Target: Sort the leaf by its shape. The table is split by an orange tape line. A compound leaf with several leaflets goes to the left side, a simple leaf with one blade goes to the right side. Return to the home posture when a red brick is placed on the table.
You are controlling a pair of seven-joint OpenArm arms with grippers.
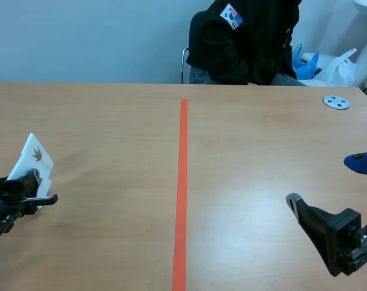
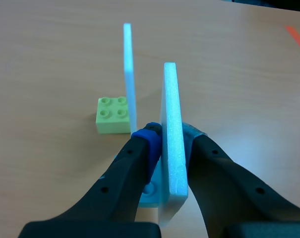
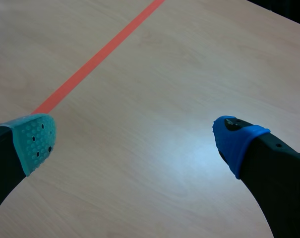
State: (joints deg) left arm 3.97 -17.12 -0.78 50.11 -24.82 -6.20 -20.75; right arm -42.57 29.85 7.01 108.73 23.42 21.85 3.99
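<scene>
A white card printed with a brown leaf of several leaflets stands at the far left of the table, left of the orange tape line. My left gripper is shut on it. In the left wrist view the card shows edge-on, pressed between the fingers, with a light blue brick at its foot. A second thin white card stands upright just ahead, beside a green brick. My right gripper hangs open over the right side, and nothing lies between its pads.
A person in a black jacket sits across the table. A small grey disc lies near the far right corner. The tape line runs ahead of my right gripper, off to its left.
</scene>
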